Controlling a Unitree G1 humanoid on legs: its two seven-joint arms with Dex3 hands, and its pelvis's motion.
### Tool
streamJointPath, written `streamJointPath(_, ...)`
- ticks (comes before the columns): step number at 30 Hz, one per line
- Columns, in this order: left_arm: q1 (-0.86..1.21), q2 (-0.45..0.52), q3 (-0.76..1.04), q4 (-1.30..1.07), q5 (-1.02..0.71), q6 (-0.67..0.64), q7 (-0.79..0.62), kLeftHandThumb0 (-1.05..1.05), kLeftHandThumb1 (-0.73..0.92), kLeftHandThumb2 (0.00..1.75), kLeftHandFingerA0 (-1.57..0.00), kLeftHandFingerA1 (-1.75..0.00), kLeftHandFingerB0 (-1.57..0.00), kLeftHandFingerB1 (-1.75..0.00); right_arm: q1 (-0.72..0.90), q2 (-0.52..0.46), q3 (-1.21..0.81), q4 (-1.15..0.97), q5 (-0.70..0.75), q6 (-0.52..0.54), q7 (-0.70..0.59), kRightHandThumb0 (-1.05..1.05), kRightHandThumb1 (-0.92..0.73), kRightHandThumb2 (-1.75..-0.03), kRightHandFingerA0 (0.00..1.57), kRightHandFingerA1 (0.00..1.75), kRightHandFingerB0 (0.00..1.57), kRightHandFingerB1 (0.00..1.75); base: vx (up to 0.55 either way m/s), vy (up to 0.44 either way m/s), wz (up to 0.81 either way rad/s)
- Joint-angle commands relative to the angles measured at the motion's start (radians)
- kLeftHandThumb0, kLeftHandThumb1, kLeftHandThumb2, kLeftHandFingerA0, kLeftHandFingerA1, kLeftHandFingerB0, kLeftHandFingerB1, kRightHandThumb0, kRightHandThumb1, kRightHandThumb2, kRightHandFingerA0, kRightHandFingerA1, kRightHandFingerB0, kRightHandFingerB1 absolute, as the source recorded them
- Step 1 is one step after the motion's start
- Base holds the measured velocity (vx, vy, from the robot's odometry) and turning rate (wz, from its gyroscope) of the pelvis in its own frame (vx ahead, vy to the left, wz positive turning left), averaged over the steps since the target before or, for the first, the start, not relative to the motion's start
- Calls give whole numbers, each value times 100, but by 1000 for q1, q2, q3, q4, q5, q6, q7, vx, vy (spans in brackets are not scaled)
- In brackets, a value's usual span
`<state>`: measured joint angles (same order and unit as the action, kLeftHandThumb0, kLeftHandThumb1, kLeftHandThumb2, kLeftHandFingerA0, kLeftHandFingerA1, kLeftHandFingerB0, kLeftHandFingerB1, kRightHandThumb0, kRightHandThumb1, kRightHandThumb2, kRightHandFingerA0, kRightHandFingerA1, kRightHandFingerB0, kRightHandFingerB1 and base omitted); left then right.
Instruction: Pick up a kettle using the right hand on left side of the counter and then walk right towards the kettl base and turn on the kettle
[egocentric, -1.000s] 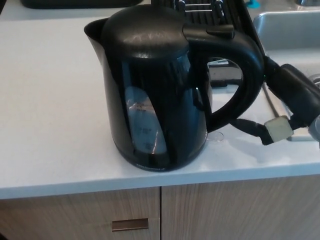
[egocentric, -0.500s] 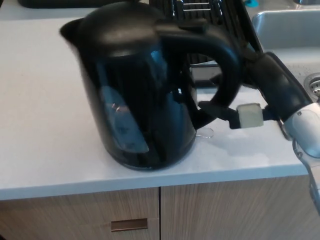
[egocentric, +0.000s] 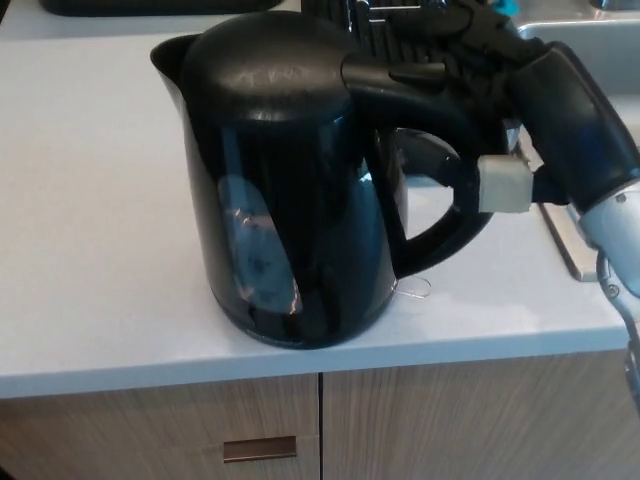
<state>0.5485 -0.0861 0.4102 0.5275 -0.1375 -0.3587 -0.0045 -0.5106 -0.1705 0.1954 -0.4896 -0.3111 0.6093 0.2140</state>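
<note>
Currently, head view, entries from largest thing to smallest:

Desk (egocentric: 90, 200): pale top, spreading to the left of and beneath the right hand; wood-grain cabinet fronts below its front edge.

Kettle (egocentric: 290, 180): black, upright, spout turned away from the hand, handle turned toward it. The body sits just to the hand's left, close to the desk's front edge. I cannot tell whether the bottom rests on the desk or is barely clear of it.

Right hand (egocentric: 510, 110): comes in from the right at the kettle handle (egocentric: 450, 170). It looks still open at the upper part of the handle, with a pale pad pressed on the handle's outer curve. I judge it not yet closed on the handle, though dark on dark hides the exact finger positions.

Left hand: not in view.

Sink (egocentric: 575, 45): steel basin behind and to the right of the hand; a dark rack lies behind the kettle.

Kettle base: not visible here; per the task it lies further to the right.

Step in hand: securing the grasp and lifting.

How to do it well: close the fingers high on the handle, lift straight up so that the body stays level, check that it does not swing about the grip, and clear the desk edge and sink rim before walking right.
</note>
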Motion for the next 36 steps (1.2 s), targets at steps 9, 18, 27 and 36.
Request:
streamJointPath(9, 18, 3, -20, -7, 2, -81, 5, 35, 33, 152, -101, -121, -99, -110, 16, -16, 63, 26, -189, 55, -114, -21, -66, -89, 117, 150, 89, 59, 0, 0, 0)
streamJointPath(18, 36, -1, -22, -18, -27, -100, -34, 38, 31, 156, -109, -126, -102, -113, 67, -48, 118, 84, -282, -40, -190, -21, -46, -120, 102, 166, 100, 109, 0, 0, 0)
streamJointPath(27, 33, 5, -25, 12, -19, -115, -38, 38, 29, 154, -107, -123, -102, -111, 80, -69, 112, 89, -266, -112, -165, -21, -50, -112, 100, 168, 99, 116, 0, 0, 0)
streamJointPath(36, 48, 5, -32, 17, -1, -125, -33, 37, 29, 156, -107, -123, -101, -111, 109, -119, 125, 73, -233, -150, -97, -15, -56, -107, 97, 161, 96, 111, 0, 0, 0)
